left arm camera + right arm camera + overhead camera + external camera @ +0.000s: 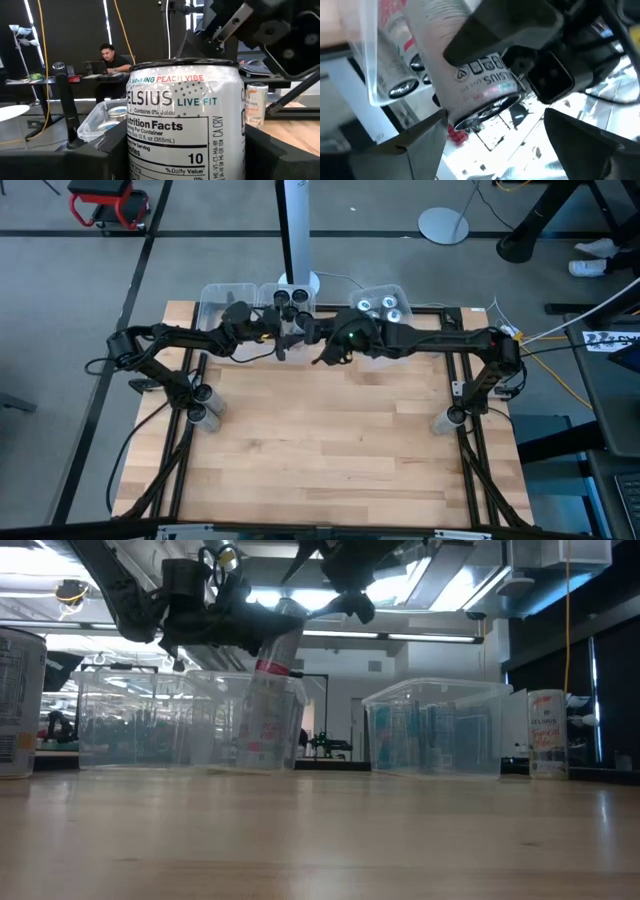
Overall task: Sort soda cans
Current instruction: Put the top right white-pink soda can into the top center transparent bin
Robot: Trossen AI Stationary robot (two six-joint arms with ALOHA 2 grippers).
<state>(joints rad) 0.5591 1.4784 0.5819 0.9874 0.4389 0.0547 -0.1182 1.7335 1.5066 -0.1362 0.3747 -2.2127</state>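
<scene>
The left gripper (185, 150) pinches a white Celsius can (182, 120) (Sparkling Peach Vibe, the label says), lifted off the wooden table (340, 440) beside the middle clear bin (290, 300), where dark cans (291, 298) stand. The right gripper (495, 125) sits just beside that same can (465, 75), fingers spread wide around its end. Farther from the middle bin, another clear bin (385, 302) holds silver cans (378, 307).

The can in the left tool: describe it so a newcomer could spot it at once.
Start at the clear bins along the table's far edge. Between them the left tool holds a white Celsius can in the air. It alone is off the table; the others sit in bins or stand at the table's sides.
</scene>
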